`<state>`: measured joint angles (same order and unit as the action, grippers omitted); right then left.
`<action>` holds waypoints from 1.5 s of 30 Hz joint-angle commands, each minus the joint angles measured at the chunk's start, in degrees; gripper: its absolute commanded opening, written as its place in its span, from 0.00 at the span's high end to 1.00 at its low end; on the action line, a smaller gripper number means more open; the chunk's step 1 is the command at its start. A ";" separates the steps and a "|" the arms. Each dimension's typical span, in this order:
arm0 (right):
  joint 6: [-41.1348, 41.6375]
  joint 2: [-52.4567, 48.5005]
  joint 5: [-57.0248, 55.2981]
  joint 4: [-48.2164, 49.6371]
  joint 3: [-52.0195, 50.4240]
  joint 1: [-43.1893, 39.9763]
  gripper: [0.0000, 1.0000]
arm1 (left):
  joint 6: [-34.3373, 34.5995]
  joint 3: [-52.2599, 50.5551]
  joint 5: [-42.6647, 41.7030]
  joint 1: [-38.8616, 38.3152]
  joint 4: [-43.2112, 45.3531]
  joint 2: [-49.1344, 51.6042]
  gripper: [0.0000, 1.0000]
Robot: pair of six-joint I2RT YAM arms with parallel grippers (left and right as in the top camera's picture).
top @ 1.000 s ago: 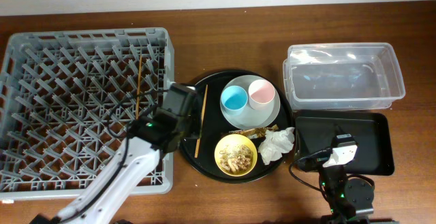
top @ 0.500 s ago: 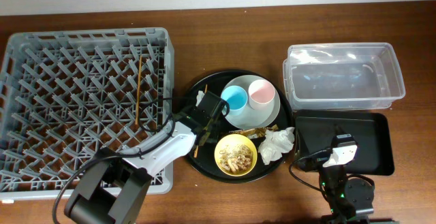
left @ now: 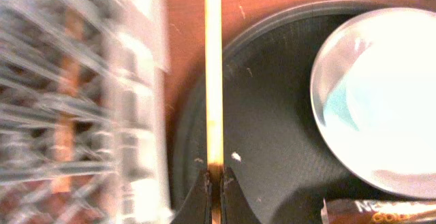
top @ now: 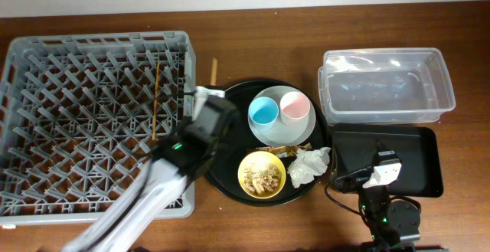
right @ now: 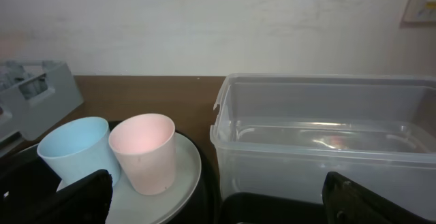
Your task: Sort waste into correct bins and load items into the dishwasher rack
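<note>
the grey dishwasher rack (top: 46, 129) stands left on a brown wooden table (top: 253, 45); the right wrist view shows a white wall (right: 204, 20) behind. one clear tub (top: 387, 86), one black tray (top: 417, 160), two cups (blue cup (top: 262, 111), pink cup (top: 292, 105)), two chopsticks. the first chopstick (top: 157, 103) lies in the rack; the left wrist view shows the left gripper (left: 214, 183) pinched on the second chopstick (left: 213, 81), over the round tray (left: 272, 115) rim. the right gripper (right: 216, 190) is wide apart, empty.

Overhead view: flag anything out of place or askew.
One chopstick pokes past the rim of the round tray over the table, pinched in the left hand; the other chopstick lies in the dishwasher rack. Nothing looks spilled.
</note>
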<state>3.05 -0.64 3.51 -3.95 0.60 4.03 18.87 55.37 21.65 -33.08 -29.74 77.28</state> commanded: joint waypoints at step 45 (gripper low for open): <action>1.01 -49.11 16.28 -67.71 77.29 -0.31 0.01 | -8.07 14.86 -26.75 24.79 -38.93 -29.77 0.01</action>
<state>5.43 -37.80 17.10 -66.04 64.79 3.92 10.35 69.97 -5.37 -8.54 -66.59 47.79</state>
